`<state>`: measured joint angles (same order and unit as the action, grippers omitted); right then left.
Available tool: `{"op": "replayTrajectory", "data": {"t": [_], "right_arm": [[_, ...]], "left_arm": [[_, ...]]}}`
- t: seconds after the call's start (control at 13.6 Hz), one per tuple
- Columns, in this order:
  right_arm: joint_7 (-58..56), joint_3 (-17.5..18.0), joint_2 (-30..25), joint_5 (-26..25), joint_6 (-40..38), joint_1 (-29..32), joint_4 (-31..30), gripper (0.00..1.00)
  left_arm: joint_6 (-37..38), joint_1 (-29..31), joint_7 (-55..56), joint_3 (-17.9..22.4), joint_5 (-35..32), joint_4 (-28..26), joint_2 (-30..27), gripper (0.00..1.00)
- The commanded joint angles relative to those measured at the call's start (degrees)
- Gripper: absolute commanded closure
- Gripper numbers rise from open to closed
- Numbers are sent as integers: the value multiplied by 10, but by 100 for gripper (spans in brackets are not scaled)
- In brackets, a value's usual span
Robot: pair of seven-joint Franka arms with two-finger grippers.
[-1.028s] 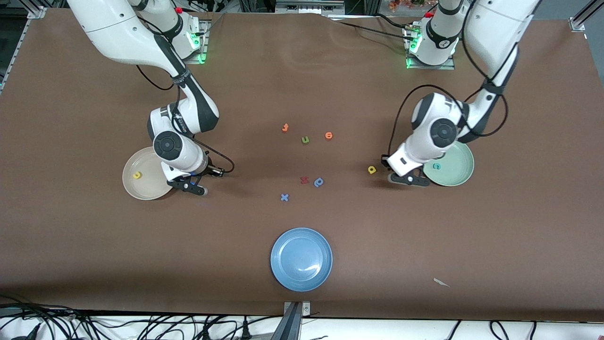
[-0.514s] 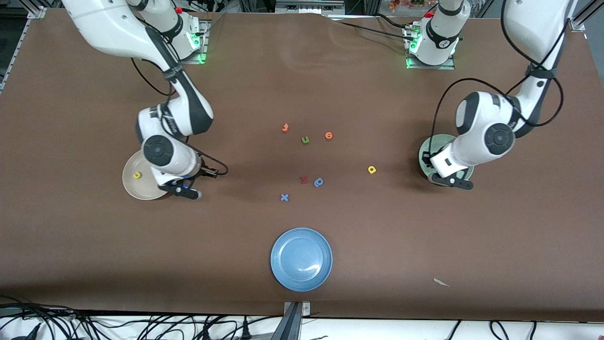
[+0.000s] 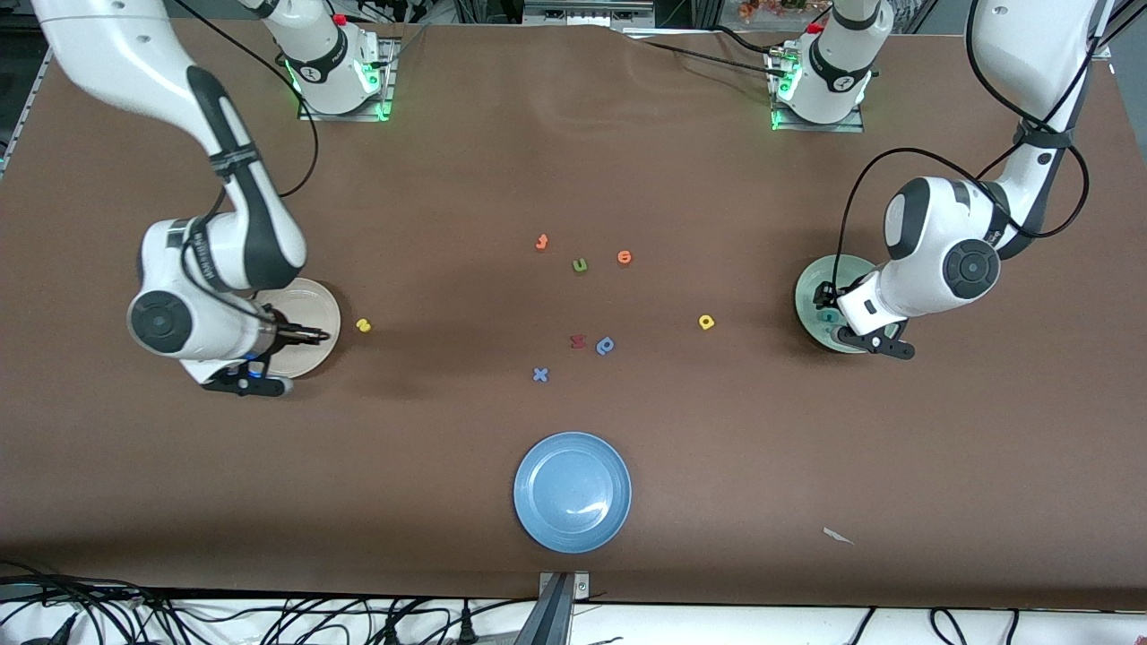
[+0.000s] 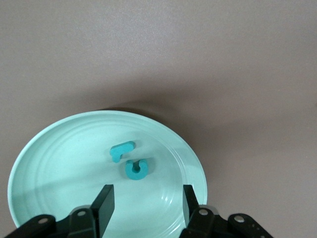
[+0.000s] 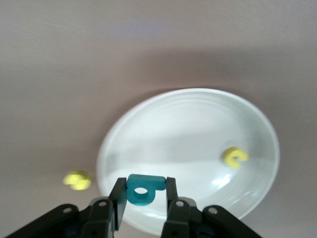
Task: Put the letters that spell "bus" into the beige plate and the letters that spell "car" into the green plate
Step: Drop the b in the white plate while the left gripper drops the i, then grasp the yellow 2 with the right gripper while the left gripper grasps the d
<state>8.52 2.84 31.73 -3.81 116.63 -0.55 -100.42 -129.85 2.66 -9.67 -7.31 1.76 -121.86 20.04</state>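
My right gripper [image 3: 251, 383] [image 5: 143, 198] is shut on a teal "b" [image 5: 143, 189] over the rim of the beige plate [image 3: 324, 309] [image 5: 163, 134]. A yellow "u" [image 5: 234, 156] lies in that plate. A yellow "s" [image 3: 363, 325] [image 5: 78, 180] lies on the table beside it. My left gripper [image 3: 874, 345] [image 4: 147, 206] hangs open and empty over the green plate [image 3: 814, 285] [image 4: 59, 163], which holds a teal "r" [image 4: 121, 150] and a teal "c" [image 4: 136, 168] [image 3: 829, 315]. A yellow "a" [image 3: 706, 322] lies on the table beside the green plate.
Mid-table lie two orange letters [image 3: 541, 242] [image 3: 625, 257], an olive "u" [image 3: 580, 264], a red letter [image 3: 578, 341], a blue "p" [image 3: 606, 345] and a blue "x" [image 3: 540, 374]. A blue plate [image 3: 572, 491] sits nearest the camera. A paper scrap [image 3: 838, 536] lies toward the left arm's end.
My left gripper moved from beside the yellow "a" to over the green plate and opened; the teal "r" now lies there. My right arm swung outward over the beige plate, uncovering the yellow "s".
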Motion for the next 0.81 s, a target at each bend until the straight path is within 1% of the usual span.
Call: {"op": "replayTrajectory", "data": {"t": [0.0, 0.15, 0.22, 0.29, 0.37, 0.59, 0.66, 0.73], "right_arm": [[-49, 5, 25, -1, -1, 23, 0, 84], [-49, 4, 25, -3, -3, 24, -1, 81], [-50, 4, 27, -3, -4, 24, -1, 74], [-49, 4, 26, -4, -4, 24, -1, 35], [-46, 5, 26, -3, -4, 24, 1, 0], [-23, 11, 13, 0, -5, 10, 9, 0], [2, 19, 9, 0, -5, 0, 12, 0], [37, 30, 4, 0, -5, -8, 12, 1]], "left_arm": [[-5, -8, 49, -40, 54, 2, -4, 31], [-43, -18, 112, -77, 49, 2, 4, 31], [-50, -20, 139, -87, 49, 3, 13, 31], [-66, -38, 166, -90, 51, 6, 24, 31], [-87, -52, 193, -90, 48, 21, 38, 30], [-99, -71, 214, -91, 48, 38, 61, 29], [-101, -78, 214, -91, 49, 40, 72, 29], [-122, -88, 219, -90, 49, 49, 89, 29]]}}
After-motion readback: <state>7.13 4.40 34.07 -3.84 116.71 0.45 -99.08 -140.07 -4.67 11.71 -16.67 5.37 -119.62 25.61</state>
